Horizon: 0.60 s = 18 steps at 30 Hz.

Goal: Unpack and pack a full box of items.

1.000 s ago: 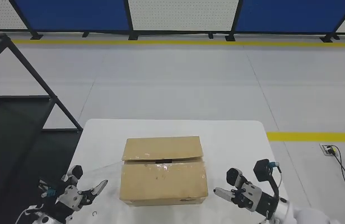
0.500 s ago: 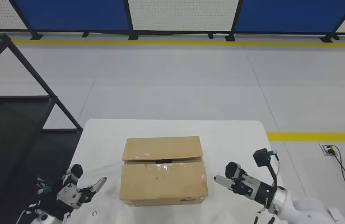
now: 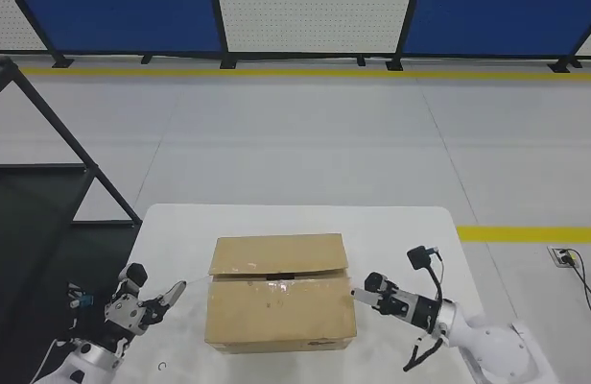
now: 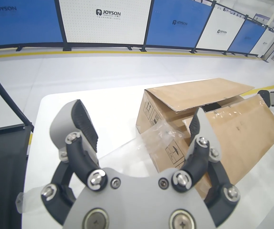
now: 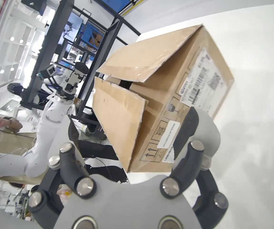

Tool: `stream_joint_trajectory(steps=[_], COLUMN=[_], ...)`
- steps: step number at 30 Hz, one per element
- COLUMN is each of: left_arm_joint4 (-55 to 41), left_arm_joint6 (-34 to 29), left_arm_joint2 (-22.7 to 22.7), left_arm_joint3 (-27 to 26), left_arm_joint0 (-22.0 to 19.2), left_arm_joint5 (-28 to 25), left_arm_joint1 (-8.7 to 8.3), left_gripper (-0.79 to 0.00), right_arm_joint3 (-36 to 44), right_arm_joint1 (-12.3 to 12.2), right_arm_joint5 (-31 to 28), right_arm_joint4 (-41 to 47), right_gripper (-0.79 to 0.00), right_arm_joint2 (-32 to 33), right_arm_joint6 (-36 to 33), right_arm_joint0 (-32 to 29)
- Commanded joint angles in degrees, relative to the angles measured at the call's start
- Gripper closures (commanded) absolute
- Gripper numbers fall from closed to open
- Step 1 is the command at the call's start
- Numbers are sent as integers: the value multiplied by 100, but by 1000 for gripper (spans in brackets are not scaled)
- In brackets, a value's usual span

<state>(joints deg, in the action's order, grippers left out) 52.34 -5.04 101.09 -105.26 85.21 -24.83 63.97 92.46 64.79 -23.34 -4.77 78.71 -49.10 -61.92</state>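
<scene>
One box (image 3: 281, 293), plain brown cardboard and rectangular, sits at the lower centre of the top view on the one white, round-cornered table (image 3: 401, 230). Its two long top flaps lie loosely down with a dark slit between them, a white label (image 5: 203, 77) is on one end, and a crinkled strip of clear film (image 4: 160, 132) trails from the other. Two claws flank it: the left gripper (image 3: 156, 286), at lower left near the film end and apart from the cardboard, is released with its two ribbed black pads (image 4: 83, 120) spread wide, and the right gripper (image 3: 366, 288), at lower right just beside the label end, is likewise released, though I cannot tell whether it touches.
</scene>
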Motion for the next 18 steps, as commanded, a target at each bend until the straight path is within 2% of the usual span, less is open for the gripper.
stream_joint_trajectory(steps=[1,9,18], left_arm_joint4=[0,-13,3], left_arm_joint6=[-24,-20,23], left_arm_joint2=[-12,-70,-198], left_arm_joint3=[22,52,24], left_arm_joint0=[-21,-41,-22], left_arm_joint5=[8,58,104], left_arm_joint1=[-2,-1,9], left_gripper=[-785,-785,-785], right_arm_joint3=[-150,-415,-121], right_arm_joint1=[1,2,-99], right_arm_joint5=[-111,-569,-1062], right_arm_joint4=[212,1059,2070], right_gripper=[-785,-785,-785], right_arm_joint2=[-71,-245,-33], right_arm_joint6=[-189,-599,-1360], right_arm_joint0=[126,426,254])
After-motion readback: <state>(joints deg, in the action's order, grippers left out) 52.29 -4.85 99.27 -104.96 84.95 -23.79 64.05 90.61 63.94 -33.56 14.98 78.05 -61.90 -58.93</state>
